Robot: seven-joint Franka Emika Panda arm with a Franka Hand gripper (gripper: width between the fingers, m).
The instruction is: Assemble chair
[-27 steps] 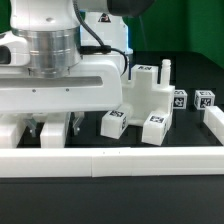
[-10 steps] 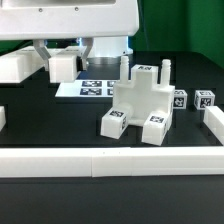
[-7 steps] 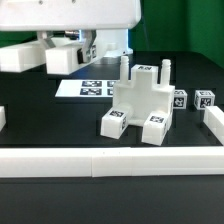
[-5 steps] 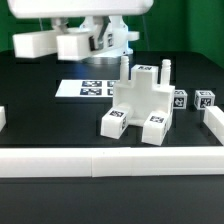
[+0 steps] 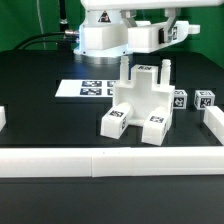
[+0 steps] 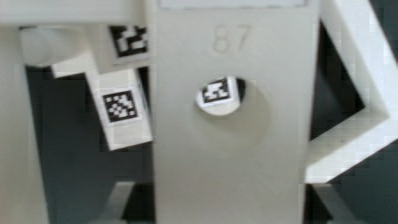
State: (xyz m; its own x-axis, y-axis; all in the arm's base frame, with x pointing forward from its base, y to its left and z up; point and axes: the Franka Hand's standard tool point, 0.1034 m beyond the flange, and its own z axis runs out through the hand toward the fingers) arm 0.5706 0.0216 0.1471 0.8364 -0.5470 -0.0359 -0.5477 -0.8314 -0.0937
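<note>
Pincer [image 6: 199,205] pinching a flat chair panel [image 6: 231,140]. We read the grip from the panel hanging high off the surface [image 5: 40,120] and filling the wrist view. A tag [image 6: 217,92] shows at the panel's round opening.

The part-built chair [image 5: 135,98] stands on the surface below the pincer, slightly toward the exterior view's left, with its pegs [image 5: 165,67] pointing up.

Our judgement: the step in hand is seating the panel on those pegs. We would square the panel to them while high, then lower it straight with no tilt, since an off-line edge could snag a peg.

Around: two tagged blocks [image 5: 180,98] lie just beside the chair. The marker board [image 5: 88,88] lies beyond it, and the border rail [image 5: 110,160] is well apart from the pincer. Nothing lies between panel and pegs.
</note>
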